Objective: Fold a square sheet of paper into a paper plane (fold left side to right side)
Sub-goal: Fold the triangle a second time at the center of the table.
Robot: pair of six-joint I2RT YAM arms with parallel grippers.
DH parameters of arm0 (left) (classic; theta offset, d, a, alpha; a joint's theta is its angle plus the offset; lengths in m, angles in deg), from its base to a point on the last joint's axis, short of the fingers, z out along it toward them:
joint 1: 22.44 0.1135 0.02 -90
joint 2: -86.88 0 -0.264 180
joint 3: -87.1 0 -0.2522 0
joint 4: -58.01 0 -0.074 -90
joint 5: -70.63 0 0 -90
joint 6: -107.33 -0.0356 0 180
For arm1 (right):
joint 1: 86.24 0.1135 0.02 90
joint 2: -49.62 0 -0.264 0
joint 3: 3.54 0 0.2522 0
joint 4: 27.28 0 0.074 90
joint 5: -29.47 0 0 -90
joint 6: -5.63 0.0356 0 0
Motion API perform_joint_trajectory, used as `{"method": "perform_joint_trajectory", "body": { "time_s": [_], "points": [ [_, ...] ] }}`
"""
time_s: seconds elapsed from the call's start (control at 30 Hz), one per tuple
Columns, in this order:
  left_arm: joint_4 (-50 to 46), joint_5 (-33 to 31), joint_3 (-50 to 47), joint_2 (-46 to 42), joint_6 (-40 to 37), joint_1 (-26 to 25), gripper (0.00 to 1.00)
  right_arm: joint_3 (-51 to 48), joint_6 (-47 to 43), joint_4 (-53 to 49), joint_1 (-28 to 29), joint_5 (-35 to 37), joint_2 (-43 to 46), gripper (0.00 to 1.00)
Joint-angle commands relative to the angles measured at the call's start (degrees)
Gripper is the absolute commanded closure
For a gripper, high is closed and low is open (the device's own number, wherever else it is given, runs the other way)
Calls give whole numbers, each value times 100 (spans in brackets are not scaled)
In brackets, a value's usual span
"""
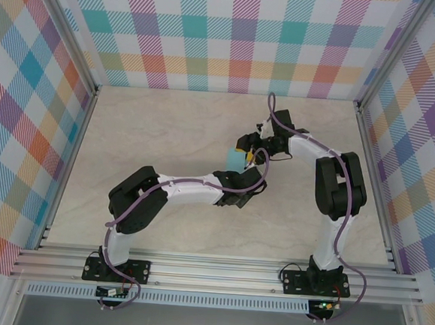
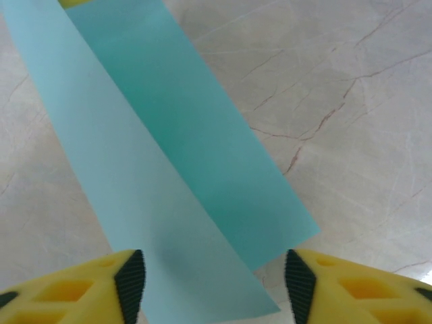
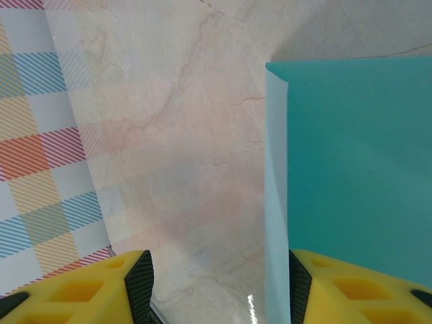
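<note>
Square sheet of paper (image 2: pixel 169 169): thin, plain turquoise, unmarked. It is folded over into a long strip of two layers. A paler panel lies alongside a deeper-toned one, with the paler one's free edge between them.

From the left wrist, the strip is seen running from upper left to lower right. Its near end lies between the spread fingers of the left gripper (image 2: pixel 214 287). The jaws are held apart and nothing is pinched. Contact between the paper's edge and the pads cannot be told. A yellow part (image 2: pixel 74 3) is seen at the strip's far end; what it belongs to cannot be told.

From the right wrist, the sheet (image 3: pixel 351 169) is seen at the right, with a pale layer along its left edge. The right gripper (image 3: pixel 216 283) is likewise spread. The paper runs down to its right-hand finger, and contact there cannot be judged.

From above, the sheet is placed mid-table (image 1: pixel 167 128). It is largely covered by the left arm (image 1: pixel 193 191) and right arm (image 1: pixel 336 183), so only a sliver (image 1: pixel 246 156) is seen.

The marbled table is bounded by plaid walls (image 1: pixel 242 36) and a metal rail (image 1: pixel 216 271).
</note>
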Motion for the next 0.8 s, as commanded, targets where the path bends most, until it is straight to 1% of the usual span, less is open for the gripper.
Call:
{"method": "perform_joint_trajectory", "body": {
  "time_s": [0.0,0.13,0.33,0.47,0.57,0.7,0.77],
  "points": [
    [-2,-56,-56,-254,-1,-62,48,1,-100,-198,39,50,37,46],
    [12,-47,-90,-337,0,-68,57,-2,-132,-239,42,85,29,46],
    [-98,-136,-34,-385,1,-61,75,4,-179,-276,33,124,11,45],
    [-109,-129,-30,-403,34,-61,83,45,-233,-332,40,188,18,44],
    [-140,-77,-33,-393,68,-46,87,117,-283,-349,25,248,117,41],
    [-138,202,-90,-454,211,68,87,140,-337,-409,-87,430,418,31],
    [-105,399,-147,-517,253,160,87,101,-360,-467,-196,497,605,27]
  ]
}}
